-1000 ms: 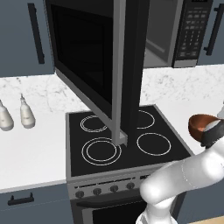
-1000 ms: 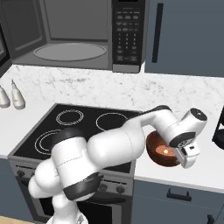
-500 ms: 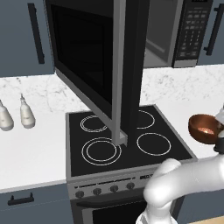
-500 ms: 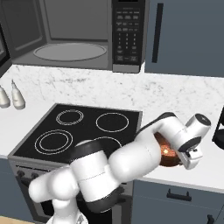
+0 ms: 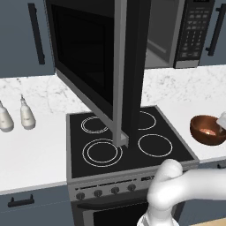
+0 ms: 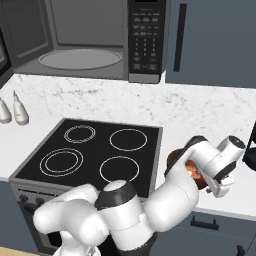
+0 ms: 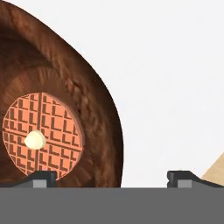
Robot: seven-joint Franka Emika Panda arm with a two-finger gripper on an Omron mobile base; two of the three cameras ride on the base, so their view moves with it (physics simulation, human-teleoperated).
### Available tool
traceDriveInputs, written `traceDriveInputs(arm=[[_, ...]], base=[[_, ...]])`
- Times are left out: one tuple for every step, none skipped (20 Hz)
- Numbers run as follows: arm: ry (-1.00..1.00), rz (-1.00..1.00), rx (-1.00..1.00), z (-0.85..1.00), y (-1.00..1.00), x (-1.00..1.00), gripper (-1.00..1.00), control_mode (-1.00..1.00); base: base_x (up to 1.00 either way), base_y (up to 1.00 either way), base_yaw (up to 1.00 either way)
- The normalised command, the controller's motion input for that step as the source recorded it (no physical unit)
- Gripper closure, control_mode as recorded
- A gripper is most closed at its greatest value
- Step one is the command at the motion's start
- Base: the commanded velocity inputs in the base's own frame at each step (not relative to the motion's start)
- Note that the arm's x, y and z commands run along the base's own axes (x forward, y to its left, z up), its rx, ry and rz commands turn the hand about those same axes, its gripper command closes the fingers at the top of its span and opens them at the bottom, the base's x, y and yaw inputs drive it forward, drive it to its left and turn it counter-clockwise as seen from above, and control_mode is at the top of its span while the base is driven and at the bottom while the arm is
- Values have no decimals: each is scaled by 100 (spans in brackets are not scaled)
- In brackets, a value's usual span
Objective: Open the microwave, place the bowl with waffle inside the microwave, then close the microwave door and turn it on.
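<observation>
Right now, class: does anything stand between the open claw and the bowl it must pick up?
Nothing visible does. The claw hangs open right over the bowl, its rim between the fingertips, waffle inside. The microwave door is already open.

White marble counter [image 5: 35,154]; bowl [image 5: 207,129]; two bottles [image 5: 26,115]

- The arm [image 6: 150,205] is glossy white, built of rounded, bulbous links.
- A dark grey band rings one joint [image 6: 116,196].
- Beside the bowl [image 5: 207,129], the wrist link is a white cylinder with a grey end.
</observation>
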Motion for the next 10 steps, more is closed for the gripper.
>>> traceDriveInputs(arm=[[0, -1, 0, -37, 19, 6, -100, -100], [0, -1, 0, -38, 24, 6, 100, -100], [0, -1, 0, -39, 23, 6, 100, -100], [0, -1, 0, -36, 21, 6, 100, -100], [0, -1, 0, -33, 12, 6, 100, -100], [0, -1, 0, -30, 10, 5, 100, -100], [0, -1, 0, -28, 13, 5, 100, -100], [0, 0, 0, -27, 13, 4, 100, -100], [0, 0, 0, -27, 10, 0, 100, -100], [0, 0, 0, -26, 9, 0, 100, -100]], base=[[0, 0, 0], [0, 0, 0], [0, 0, 0], [0, 0, 0], [0, 0, 0], [0, 0, 0], [0, 0, 0], [0, 0, 0], [0, 0, 0], [0, 0, 0]])
